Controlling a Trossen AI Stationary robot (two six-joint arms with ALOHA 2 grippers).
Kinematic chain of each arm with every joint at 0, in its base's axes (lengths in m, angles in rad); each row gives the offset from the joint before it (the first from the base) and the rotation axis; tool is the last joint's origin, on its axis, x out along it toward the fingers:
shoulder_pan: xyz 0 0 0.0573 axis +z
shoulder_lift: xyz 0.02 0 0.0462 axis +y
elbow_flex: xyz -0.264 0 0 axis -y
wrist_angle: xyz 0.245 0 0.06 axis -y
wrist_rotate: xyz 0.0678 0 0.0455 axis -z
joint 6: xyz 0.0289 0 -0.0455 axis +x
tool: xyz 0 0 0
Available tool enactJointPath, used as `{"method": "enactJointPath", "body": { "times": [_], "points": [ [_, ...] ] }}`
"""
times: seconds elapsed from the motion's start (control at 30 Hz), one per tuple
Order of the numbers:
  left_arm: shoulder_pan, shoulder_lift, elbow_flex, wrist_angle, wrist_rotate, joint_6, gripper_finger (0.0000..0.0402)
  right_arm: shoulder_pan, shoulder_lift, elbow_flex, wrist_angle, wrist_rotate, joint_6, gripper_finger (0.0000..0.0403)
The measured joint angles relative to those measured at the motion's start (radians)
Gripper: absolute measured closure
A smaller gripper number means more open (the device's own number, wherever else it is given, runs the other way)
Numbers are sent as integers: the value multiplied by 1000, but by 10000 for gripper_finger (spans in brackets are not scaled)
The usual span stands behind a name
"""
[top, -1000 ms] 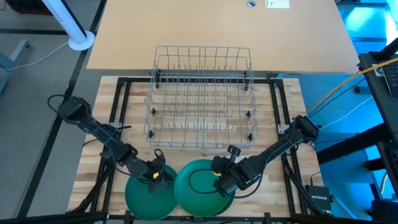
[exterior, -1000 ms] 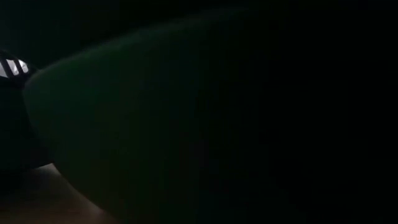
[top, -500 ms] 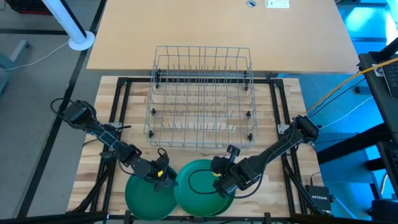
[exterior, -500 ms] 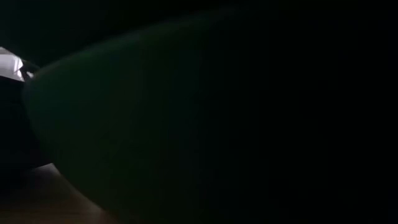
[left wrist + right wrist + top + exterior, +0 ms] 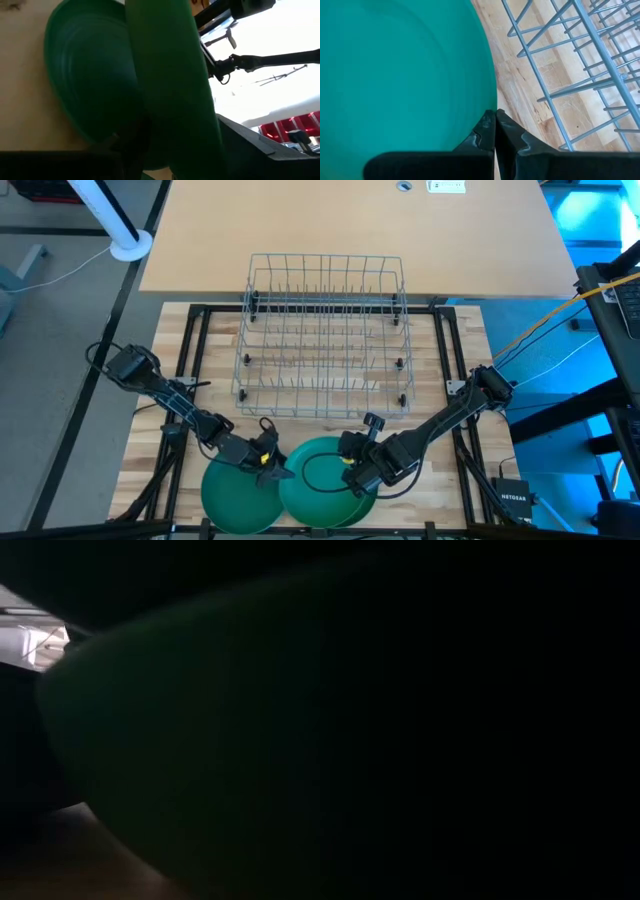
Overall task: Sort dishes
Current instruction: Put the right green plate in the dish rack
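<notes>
Wire rack (image 5: 325, 335): frame centre, empty. Right plate (image 5: 322, 480): lower centre, rim clenched by right gripper (image 5: 352, 470), tilted, overlapping left plate (image 5: 240, 495). Left gripper (image 5: 272, 471): at the overlap between both plates; grip cannot be told. Low view: blocked by a dark plate.
</notes>
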Motion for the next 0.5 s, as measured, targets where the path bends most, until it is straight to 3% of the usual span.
{"method": "enactJointPath", "body": {
  "times": [0.27,0.5],
  "points": [
    [-2,1,0,-82,-5,-103,297,0,-2,0,5,-17,-12,403],
    [1,1,0,-164,-12,-168,350,0,-2,2,16,-16,-12,401]
  ]
}}
